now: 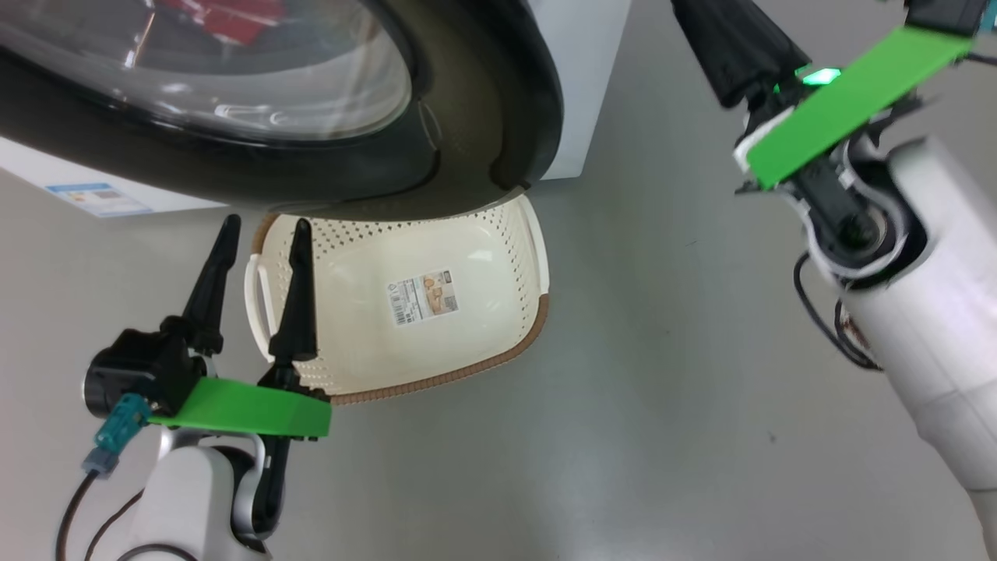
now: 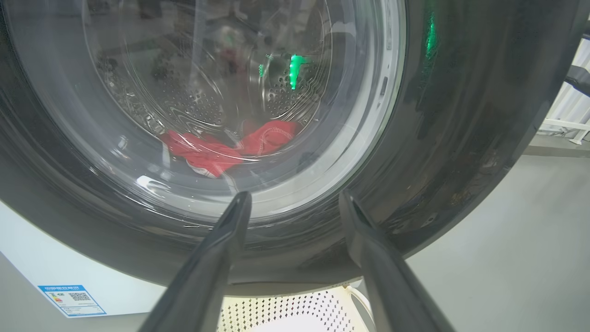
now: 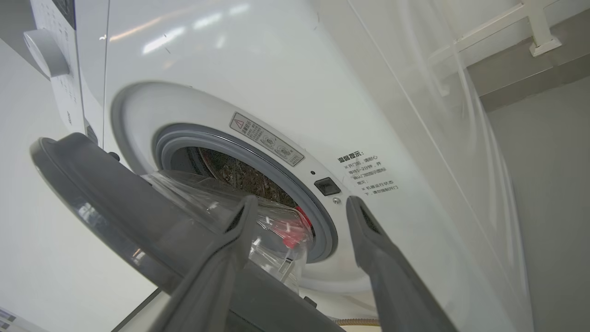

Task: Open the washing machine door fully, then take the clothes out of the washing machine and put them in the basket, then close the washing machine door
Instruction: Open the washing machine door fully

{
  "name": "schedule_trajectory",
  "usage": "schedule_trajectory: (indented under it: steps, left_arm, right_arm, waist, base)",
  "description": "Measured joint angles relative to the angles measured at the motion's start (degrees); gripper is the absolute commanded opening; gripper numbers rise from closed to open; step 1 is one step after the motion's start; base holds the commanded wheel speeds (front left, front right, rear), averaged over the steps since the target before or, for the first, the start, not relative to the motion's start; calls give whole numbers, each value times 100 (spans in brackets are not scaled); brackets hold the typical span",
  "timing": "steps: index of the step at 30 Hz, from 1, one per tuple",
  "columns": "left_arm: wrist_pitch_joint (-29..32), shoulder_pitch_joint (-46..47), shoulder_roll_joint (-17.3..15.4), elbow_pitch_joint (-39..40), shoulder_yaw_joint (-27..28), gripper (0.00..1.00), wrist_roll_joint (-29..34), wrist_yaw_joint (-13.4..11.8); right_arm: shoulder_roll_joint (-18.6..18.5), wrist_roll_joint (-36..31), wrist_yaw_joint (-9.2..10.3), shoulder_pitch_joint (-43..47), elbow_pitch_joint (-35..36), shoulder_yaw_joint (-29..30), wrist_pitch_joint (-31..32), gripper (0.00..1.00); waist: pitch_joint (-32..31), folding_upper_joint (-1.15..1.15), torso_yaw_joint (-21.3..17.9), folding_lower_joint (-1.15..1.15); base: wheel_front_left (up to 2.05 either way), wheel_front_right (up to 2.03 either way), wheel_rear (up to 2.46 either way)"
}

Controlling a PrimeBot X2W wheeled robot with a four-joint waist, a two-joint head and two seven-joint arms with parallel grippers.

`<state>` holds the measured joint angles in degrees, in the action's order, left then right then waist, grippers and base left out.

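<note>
Head view: steeply down on the basket (image 1: 467,372) under the washing machine door (image 1: 487,117).
Left wrist view: close, facing the door's outer glass.
Right wrist view: near, facing the washing machine (image 3: 276,69) opening.
Shared: the door, all three.

The grey floor (image 1: 662,351) is carrying the cream basket (image 1: 510,257), sitting just ahead of the left claw (image 1: 265,224), and the white washing machine (image 1: 584,78) is standing beyond it, farther from that claw

Smooth grey floor (image 1: 670,405), glossy with soft light; white railing (image 3: 537,23) behind.
</note>
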<state>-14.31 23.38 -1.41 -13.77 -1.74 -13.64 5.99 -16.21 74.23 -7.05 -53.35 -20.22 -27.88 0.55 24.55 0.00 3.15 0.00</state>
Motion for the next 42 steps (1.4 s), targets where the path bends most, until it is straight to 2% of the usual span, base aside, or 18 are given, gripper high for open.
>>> schedule_trajectory:
  steps: [5, 8, 10, 14, 20, 26, 30, 33, 38, 42]
  left_arm:
    - [0, -8, 0, 0, 34, 100, 5, -20]
    - [0, -25, 0, 0, 44, 100, 15, -25]
    - [0, -67, 0, 1, 49, 100, 22, -25]
    - [1, -139, -2, 1, 60, 100, 22, -25]
    - [0, -141, -2, 4, 45, 100, 22, -48]
    - [0, -154, -3, 8, 48, 100, 22, -48]
    - [1, -257, -3, 0, 38, 100, 21, -48]
    - [0, -258, -3, 4, 32, 100, 20, -48]
    - [1, -263, -3, 5, 21, 100, 12, -48]
    - [0, -292, -3, 12, 22, 100, 12, -47]
  right_arm:
    - [-265, -343, 0, 67, -175, -617, -1158, 100]
    - [-375, -625, -1, 109, -379, -802, -1464, 100]
    - [-397, -1039, -1, 178, -503, -771, -1502, 100]
    - [-274, -2075, -1, 457, -410, -56, -1519, 100]
    - [93, -3649, -2, 1229, 1, 711, -1519, 100]
    - [408, -4858, -8, 1896, 545, 1456, -1519, 100]
    - [726, -5357, -8, 2389, 992, 1996, -1519, 100]
    - [890, -5655, -9, 2791, 1262, 2163, -1519, 100]
    - [1092, -5791, -9, 3378, 1450, 2280, -1519, 100]
    - [1110, -5987, -9, 3555, 1546, 2275, -1519, 100]
  waist:
    - [-103, 0, -102, 0]
    - [-161, 0, -139, 0]
    - [-191, 0, -152, 0]
    - [-219, 0, -158, 0]
    - [-274, 0, -132, 0]
    - [-335, 0, -93, 0]
    - [-383, 0, -64, 0]
    - [-428, 0, -42, 0]
    - [-490, 0, -45, 0]
    - [-504, 0, -66, 0]
  base:
    - [0, 0, 0]
    - [0, 0, 0]
    - [0, 0, 0]
    - [0, 0, 0]
    - [0, 0, 0]
    - [0, 0, 0]
    - [0, 0, 0]
    - [0, 0, 0]
    - [0, 0, 0]
    - [0, 0, 0]
